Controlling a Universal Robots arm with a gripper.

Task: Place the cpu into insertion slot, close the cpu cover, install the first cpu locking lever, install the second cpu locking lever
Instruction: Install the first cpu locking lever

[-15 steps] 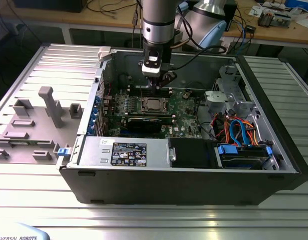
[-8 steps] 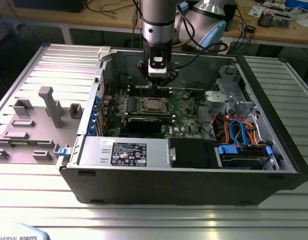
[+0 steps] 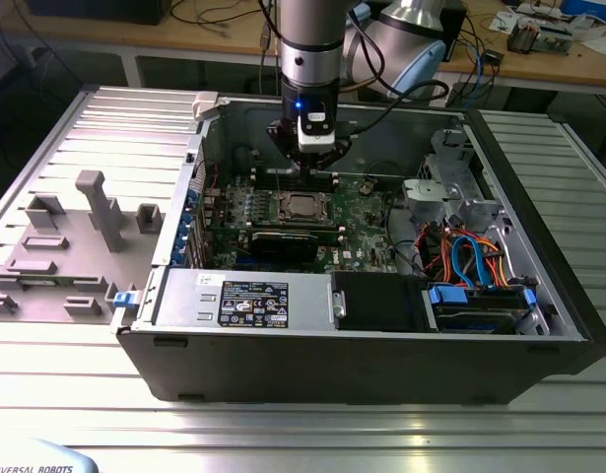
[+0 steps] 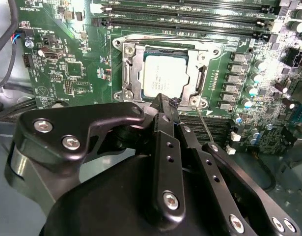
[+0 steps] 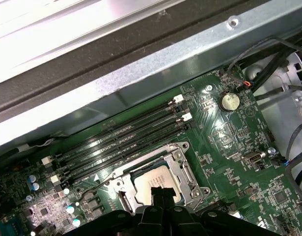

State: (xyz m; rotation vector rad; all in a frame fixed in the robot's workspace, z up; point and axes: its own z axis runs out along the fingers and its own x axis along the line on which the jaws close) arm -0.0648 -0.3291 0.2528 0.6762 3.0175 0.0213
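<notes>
I look into an open case point(image 3: 362, 365) on a ribbed metal table point(image 3: 283, 424). Its green motherboard point(image 3: 367, 212) carries long black memory slots point(image 5: 126, 132) and a coin cell point(image 5: 229, 101) just past the slots' ends. In the exterior view I see a black graphics card point(image 3: 283, 243) and a labelled power supply point(image 3: 243, 299) along the near wall. Blue and orange cables point(image 3: 470, 254) lie at the exterior view's right, grey fixtures point(image 3: 96, 207) outside the case at its left.

The silvery square cpu point(image 4: 164, 74) lies flat in the insertion slot point(image 4: 116, 92); the grey metal cpu cover point(image 4: 133, 73) lies flat, framing it through its window
</notes>
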